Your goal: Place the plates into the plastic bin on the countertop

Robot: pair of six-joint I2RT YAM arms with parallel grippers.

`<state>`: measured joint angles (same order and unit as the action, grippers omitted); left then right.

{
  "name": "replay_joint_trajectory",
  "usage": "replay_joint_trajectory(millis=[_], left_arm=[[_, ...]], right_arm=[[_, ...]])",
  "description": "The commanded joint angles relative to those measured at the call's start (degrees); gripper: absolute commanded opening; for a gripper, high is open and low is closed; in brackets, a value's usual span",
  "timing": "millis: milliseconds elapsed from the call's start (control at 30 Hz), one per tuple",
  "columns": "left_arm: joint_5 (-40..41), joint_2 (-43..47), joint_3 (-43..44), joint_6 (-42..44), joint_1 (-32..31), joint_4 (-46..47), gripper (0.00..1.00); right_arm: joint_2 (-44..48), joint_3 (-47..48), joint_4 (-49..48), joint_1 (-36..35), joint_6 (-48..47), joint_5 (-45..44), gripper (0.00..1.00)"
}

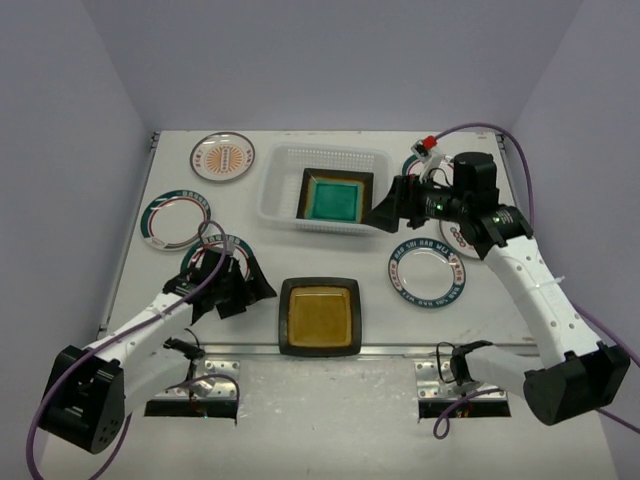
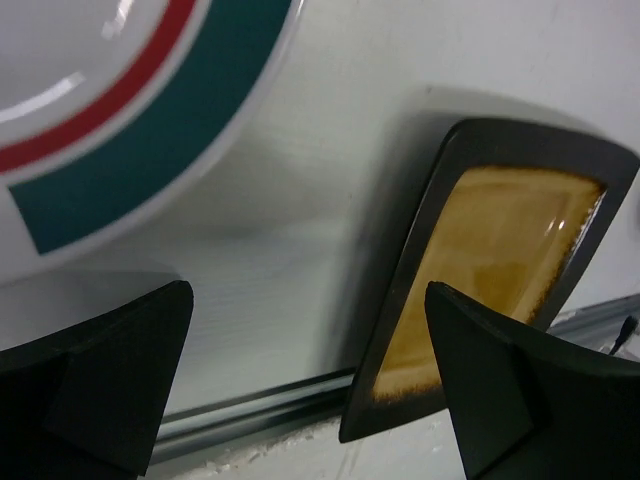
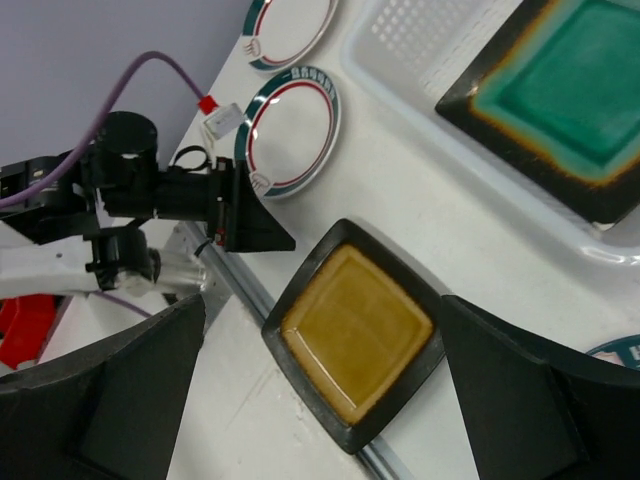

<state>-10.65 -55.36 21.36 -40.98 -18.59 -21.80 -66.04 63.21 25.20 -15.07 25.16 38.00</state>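
Countertop [image 1: 320, 255]: off-white, with a metal rail along its near edge.

Bin [image 1: 272, 190]: white lattice basket at back centre of the countertop. It holds one plate, the teal square plate [image 1: 336, 197], which lies flat on the floor of the bin.

Amber square plate [image 1: 319, 316]: flat on the countertop in front of the bin and well apart from it, its near edge at the rail.

Round plates, all on the countertop outside the bin:
- Orange-print plate [image 1: 222, 157] at back left, beside the bin.
- Teal-and-red ringed plate [image 1: 177, 217] at left.
- Second ringed plate [image 1: 200, 258], partly under the left arm.
- Lettered-rim plate [image 1: 428, 274] at right of centre.
- Two more on the right, partly hidden by the right arm; patterns not readable.

Left gripper [image 1: 245, 290]: jaws spread wide, nothing between them. It sits low over bare countertop, between the second ringed plate and the amber square plate, touching neither as far as the wrist view shows.

Right gripper [image 1: 388, 210]: jaws spread wide and empty. It is raised by the right rim of the bin, much higher than the teal square plate. It does not touch the rim.
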Motion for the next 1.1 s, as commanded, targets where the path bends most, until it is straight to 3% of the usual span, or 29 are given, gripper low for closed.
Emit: replay_joint_trajectory(millis=[0, 133, 467, 567, 767, 900, 1067], left_arm=[[-3.06, 1.57, -3.25, -7.06, -5.07, 8.11, 1.00], [-2.59, 2.16, -6.89, -9.28, -7.82, 11.09, 0.96], [-4.96, -6.07, -14.03, -11.67, -9.62, 20.79, 0.68], [-5.65, -9.43, -15.39, -11.58, -9.70, 26.21, 0.47], [-8.01, -13.51, -17.17, -10.88, -9.71, 31.94, 0.23], [-10.95, -12.98, -19.10, -10.79, -9.71, 38.30, 0.01], [-15.26, -8.79, -19.65, -10.46, -9.71, 42.34, 0.00]], right_arm=[[2.38, -6.34, -6.67, 0.22, 0.82, 6.82, 0.99], [4.07, -10.36, -8.74, 0.20, 1.54, 7.75, 0.99], [5.99, -13.80, -13.07, 0.22, 3.39, 8.93, 0.99], [6.48, -14.61, -14.46, 0.20, 3.74, 9.27, 0.99], [7.13, -15.68, -15.11, 0.22, 3.54, 9.26, 0.99], [6.82, -15.82, -15.58, 0.22, 3.38, 9.26, 0.99], [6.83, -15.51, -15.23, 0.17, 3.00, 8.03, 0.99]])
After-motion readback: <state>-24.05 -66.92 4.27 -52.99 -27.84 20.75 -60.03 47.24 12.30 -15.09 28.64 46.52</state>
